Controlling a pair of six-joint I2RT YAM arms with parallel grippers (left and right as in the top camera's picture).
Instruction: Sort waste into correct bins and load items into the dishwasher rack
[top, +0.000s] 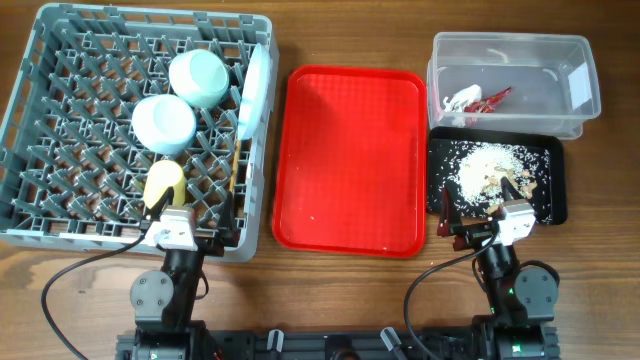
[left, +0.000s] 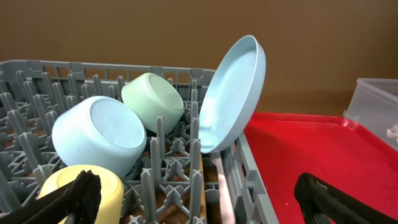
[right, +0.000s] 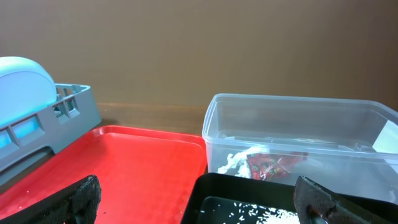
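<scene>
With left gripper (left: 199, 196) and right gripper (right: 199, 199) both wide open and empty, if you bump the right wall of the rack (top: 150, 15), the tilted plate (left: 233, 93) there tips out.

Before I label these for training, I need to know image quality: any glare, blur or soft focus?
Overhead: evenly lit and sharp, faint sheen on the red tray. Left wrist: plate crisp, left fingers soft at the bottom edge. Right wrist: clear tub shows reflections, right fingers blurred.

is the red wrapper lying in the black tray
No, the red wrapper sits inside the clear tub, not the black tray.
</scene>
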